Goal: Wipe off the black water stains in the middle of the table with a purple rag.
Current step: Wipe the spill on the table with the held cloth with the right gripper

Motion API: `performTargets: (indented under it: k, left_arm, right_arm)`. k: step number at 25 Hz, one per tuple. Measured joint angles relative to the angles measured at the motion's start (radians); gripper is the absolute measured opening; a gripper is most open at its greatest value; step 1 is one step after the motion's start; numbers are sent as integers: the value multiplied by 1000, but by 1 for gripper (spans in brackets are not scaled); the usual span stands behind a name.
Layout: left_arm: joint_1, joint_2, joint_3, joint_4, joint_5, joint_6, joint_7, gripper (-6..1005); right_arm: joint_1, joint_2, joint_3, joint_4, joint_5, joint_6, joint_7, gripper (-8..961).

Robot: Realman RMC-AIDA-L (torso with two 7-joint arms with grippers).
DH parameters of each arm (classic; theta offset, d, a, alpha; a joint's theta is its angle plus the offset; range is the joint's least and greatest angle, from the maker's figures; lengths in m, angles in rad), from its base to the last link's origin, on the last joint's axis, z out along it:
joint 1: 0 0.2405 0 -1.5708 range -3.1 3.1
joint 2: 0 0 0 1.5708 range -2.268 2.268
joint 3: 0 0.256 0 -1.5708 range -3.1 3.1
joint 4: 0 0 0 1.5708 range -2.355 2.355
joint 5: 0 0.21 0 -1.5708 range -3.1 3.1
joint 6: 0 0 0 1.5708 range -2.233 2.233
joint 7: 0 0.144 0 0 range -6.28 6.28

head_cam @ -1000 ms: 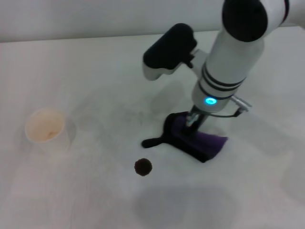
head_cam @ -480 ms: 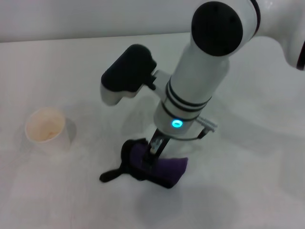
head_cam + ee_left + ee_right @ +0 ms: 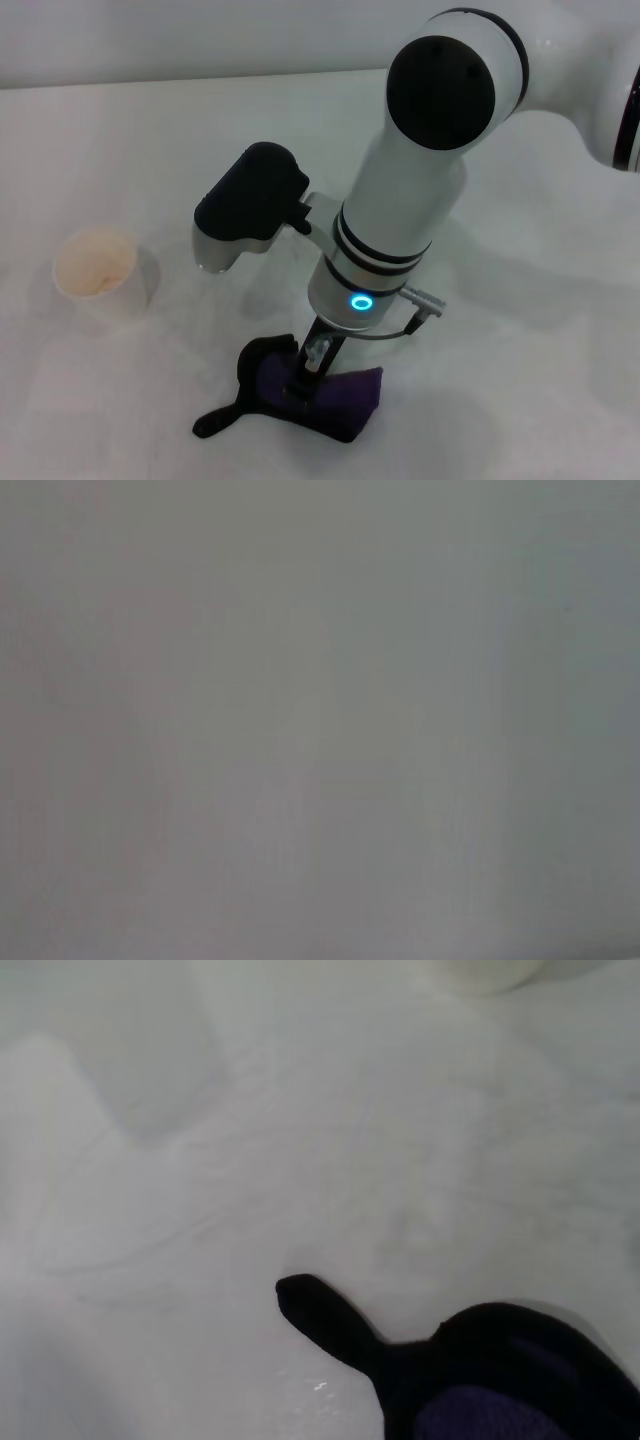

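My right gripper (image 3: 312,368) points straight down in the head view and is shut on the purple rag (image 3: 345,398), pressing it onto the white table (image 3: 520,330) near the front edge. The rag's black edging bunches to the left, and its black loop tail (image 3: 214,423) trails out flat. The right wrist view shows the same rag (image 3: 505,1385) and tail (image 3: 322,1315) lying on the table. The black water stains are hidden or out of view in every frame. My left gripper does not appear; its wrist view shows only a blank grey surface.
A pale paper cup (image 3: 97,271) stands upright on the left of the table, well apart from the rag. Its base edge (image 3: 482,972) shows in the right wrist view. Faint grey scuff marks (image 3: 330,1170) cross the table.
My right arm has dragged the rag left and toward the table's front edge, across the place where the dark blot lay. The blot no longer shows.
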Motion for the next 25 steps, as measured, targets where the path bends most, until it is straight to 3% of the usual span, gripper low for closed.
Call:
performTargets:
  k: [17,25]
  left_arm:
    - [-5,0,-6,0,15,0,0,887]
    - [-6,-1,-6,1,15,10,0,887]
  right_arm:
    - [2,0,1,-2,11,0,-6,95]
    - [59,0,0,-75,-43,-67,14,95]
